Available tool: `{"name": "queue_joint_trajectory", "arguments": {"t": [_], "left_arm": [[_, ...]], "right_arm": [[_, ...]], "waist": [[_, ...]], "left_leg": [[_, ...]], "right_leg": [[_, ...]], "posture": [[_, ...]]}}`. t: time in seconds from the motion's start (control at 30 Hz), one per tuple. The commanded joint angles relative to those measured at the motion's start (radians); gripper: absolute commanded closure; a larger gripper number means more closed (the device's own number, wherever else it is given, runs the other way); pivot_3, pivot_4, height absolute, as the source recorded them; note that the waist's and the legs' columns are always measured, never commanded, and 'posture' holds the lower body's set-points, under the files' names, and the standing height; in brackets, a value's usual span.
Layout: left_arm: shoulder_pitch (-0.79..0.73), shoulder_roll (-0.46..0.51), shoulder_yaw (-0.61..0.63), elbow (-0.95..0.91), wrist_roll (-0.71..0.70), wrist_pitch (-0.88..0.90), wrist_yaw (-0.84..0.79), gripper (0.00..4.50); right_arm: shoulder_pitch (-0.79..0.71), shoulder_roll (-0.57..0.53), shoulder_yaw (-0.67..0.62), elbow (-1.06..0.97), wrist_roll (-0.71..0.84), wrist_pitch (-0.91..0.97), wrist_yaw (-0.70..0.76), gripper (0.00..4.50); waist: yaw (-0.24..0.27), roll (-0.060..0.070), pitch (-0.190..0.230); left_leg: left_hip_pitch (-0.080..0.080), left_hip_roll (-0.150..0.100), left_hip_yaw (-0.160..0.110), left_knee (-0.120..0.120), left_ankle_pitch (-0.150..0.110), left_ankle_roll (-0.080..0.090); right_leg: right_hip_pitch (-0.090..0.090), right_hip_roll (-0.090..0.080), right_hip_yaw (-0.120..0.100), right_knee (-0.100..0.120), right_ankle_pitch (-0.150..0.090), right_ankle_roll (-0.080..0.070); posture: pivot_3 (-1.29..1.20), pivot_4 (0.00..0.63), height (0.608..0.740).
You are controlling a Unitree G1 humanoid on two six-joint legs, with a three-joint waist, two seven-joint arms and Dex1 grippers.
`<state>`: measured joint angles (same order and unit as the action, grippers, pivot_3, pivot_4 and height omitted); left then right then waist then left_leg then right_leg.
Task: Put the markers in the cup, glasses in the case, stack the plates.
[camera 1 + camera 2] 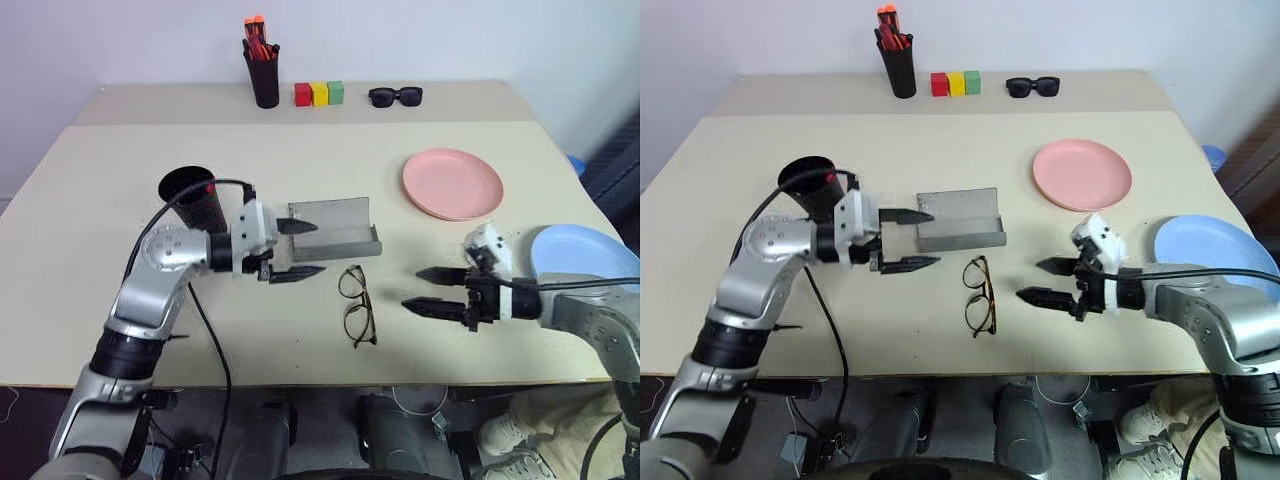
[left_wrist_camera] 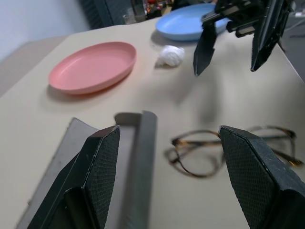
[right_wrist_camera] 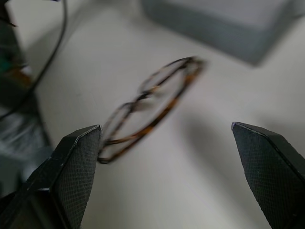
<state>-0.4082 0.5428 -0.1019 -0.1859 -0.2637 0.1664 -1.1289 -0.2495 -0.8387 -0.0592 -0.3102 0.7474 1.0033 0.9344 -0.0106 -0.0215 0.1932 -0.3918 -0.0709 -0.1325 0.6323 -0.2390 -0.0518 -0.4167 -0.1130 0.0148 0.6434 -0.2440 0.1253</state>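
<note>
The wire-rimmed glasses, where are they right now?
The glasses lie on the table near its front edge, between both grippers, just in front of the open grey case.

1. Left gripper [image 2: 167, 176]: both black textured fingers [image 2: 102, 176] spread wide, nothing between them.
2. Grey felt glasses case [image 2: 138, 162] lies open on the beige table [image 2: 28, 109], its raised edge between the fingers.
3. Thin dark wire-framed glasses [image 2: 224, 150] lie just beside the case, not touching.
4. Salmon pink round plate [image 2: 93, 67] and light blue round plate [image 2: 186, 21] sit beyond; small white crumpled lump [image 2: 171, 55] between them.
5. Right gripper [image 2: 231, 45] hovers over the table past the glasses, fingers apart, empty.
</note>
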Motion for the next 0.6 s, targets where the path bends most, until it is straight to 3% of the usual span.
{"name": "queue_joint_trajectory", "arguments": {"t": [0.03, 0.1, 0.27, 0.43, 0.6], "left_arm": [[0.091, -0.001, 0.035, -0.068, 0.034, -0.112, 0.077, 1.13], [0.163, 0.012, 0.042, -0.053, 0.099, -0.223, 0.121, 1.13], [0.279, 0.052, 0.076, -0.012, 0.039, -0.355, 0.075, 1.13], [0.318, 0.067, 0.103, 0.002, 0.016, -0.361, 0.093, 1.13], [0.348, 0.101, 0.11, -0.067, -0.11, -0.295, 0.028, 1.13]], "right_arm": [[-0.062, 0.034, 0.065, 0.039, -0.016, -0.005, 0.016, 0.05], [-0.099, 0.076, 0.1, 0.075, -0.021, -0.006, 0.015, 0.05], [-0.147, 0.123, 0.158, 0.124, -0.055, -0.039, 0.04, 0.05], [-0.163, 0.1, 0.203, 0.148, -0.079, -0.038, 0.099, 0.05], [-0.175, 0.082, 0.226, 0.18, -0.09, -0.018, 0.14, 0.05]], "waist": [[0.0, 0.0, 0.0], [-0.002, 0.0, 0.0], [0.003, 0.001, 0.0], [0.013, 0.001, 0.0], [0.015, 0.001, 0.0]], "left_leg": [[0.0, 0.0, 0.0, 0.0, 0.0, 0.0], [0.001, 0.0, 0.0, -0.001, 0.0, 0.0], [0.0, 0.0, 0.0, -0.002, -0.001, 0.001], [0.0, 0.0, 0.0, 0.0, -0.001, 0.002], [0.0, 0.0, 0.0, -0.001, -0.002, 0.004]], "right_leg": [[0.001, 0.0, 0.0, -0.002, 0.0, 0.0], [0.003, 0.0, 0.0, -0.004, 0.0, 0.0], [0.003, 0.0, 0.0, -0.008, 0.001, -0.001], [0.006, 0.0, -0.001, -0.012, 0.002, -0.001], [0.006, 0.0, -0.001, -0.013, 0.002, 0.0]], "posture": [[0.0, 0.15, 0.74], [0.0, 0.15, 0.74], [0.0, 0.15, 0.74], [0.0, 0.15, 0.74], [0.0, 0.15, 0.74]]}}
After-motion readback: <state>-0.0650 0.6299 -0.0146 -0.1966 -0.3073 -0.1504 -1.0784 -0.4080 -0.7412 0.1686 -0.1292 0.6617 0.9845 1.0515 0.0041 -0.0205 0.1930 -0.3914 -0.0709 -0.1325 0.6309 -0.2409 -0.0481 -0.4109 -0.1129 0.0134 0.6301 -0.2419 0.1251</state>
